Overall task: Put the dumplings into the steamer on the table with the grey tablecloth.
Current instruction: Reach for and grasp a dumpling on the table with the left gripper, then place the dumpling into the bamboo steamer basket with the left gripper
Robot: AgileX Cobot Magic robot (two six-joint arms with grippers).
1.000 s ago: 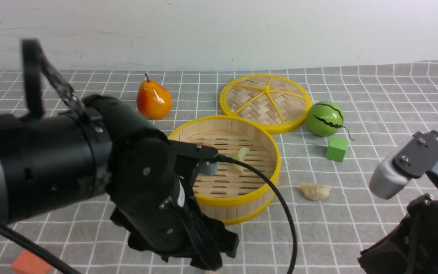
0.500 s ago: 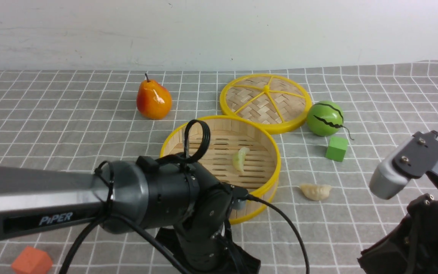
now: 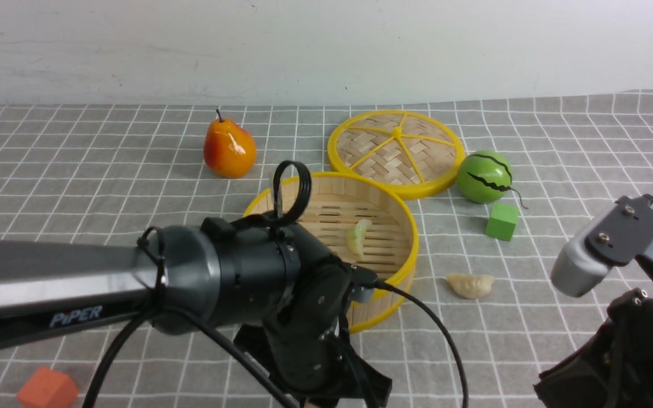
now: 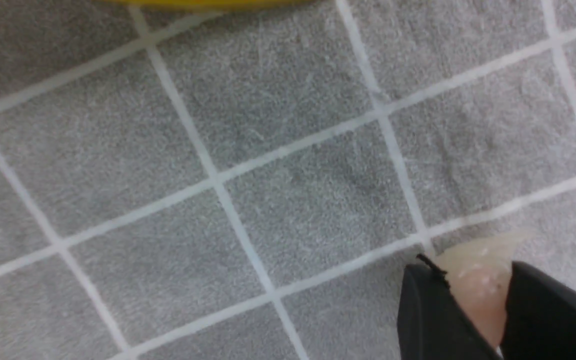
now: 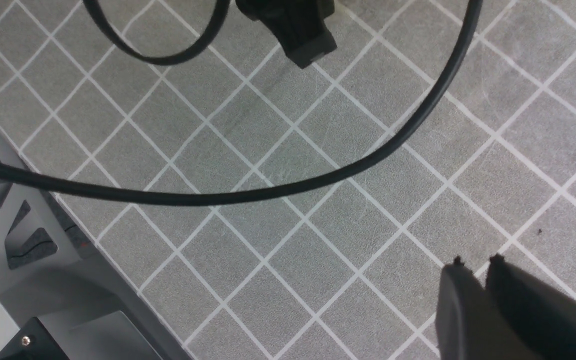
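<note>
**Here: pinkish dumpling clamped in the left tool, low over the cloth**

The left tool (image 4: pixel 468 272) is clamped on the pinkish dumpling (image 4: pixel 478 262). In the left wrist view its two dark fingers (image 4: pixel 425 310) press the dumpling from either side, with the pale tip poking out beyond them, close above the grey tablecloth (image 4: pixel 278 200). In the front view the left arm reaches across from the left and bends down at the near edge of the tabletop (image 3: pixel 105 198), just in front of the steamer (image 3: pixel 413 241).

The pale green dumpling (image 3: pixel 359 236) lies on the steamer's slatted floor. The cream dumpling (image 3: pixel 470 285) lies on the cloth just to the right of the steamer, apart from it.

The right tool (image 5: pixel 475 265) has its fingers together with nothing between them, hanging over bare cloth near the right front corner.

Behind the steamer the woven lid (image 3: pixel 396 153) lies flat, its rim touching the steamer's. A pear (image 3: pixel 229 149) stands to the left of it, and a toy watermelon (image 3: pixel 484 176) and a green cube (image 3: pixel 501 221) to the right. An orange block (image 3: pixel 47 390) sits at the near left.
</note>
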